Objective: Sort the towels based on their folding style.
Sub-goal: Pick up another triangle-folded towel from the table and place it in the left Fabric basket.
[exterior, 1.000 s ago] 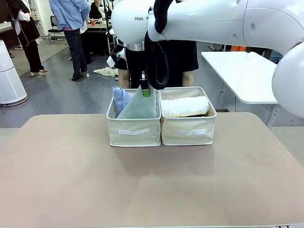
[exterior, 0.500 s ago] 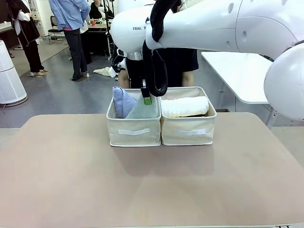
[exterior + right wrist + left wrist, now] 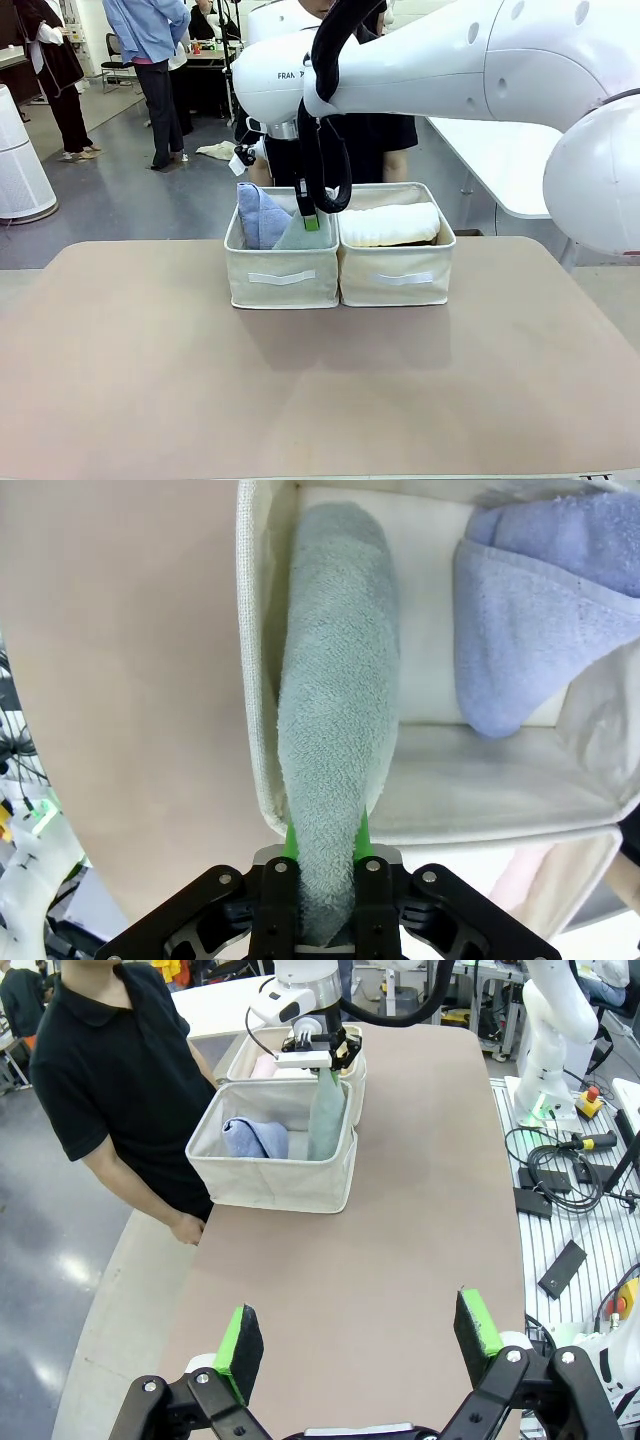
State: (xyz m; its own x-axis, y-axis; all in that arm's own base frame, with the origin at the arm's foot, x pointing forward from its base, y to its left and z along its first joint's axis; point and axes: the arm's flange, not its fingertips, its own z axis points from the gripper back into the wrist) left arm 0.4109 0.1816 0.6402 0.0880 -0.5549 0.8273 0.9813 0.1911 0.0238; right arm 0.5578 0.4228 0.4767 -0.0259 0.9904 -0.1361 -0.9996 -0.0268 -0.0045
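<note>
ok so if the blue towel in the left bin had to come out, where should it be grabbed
Grip the blue towel by its top folded edge, coming straight down from above: it stands higher than the bin rim, and the walls block its sides.

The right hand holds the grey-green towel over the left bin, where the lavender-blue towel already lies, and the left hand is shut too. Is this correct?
Not entirely. The left hand is open, its fingers spread wide with nothing between them, as the left wrist view shows. The rest holds: the right hand is shut on the grey-green towel over the left bin, beside the lavender-blue towel.
</note>
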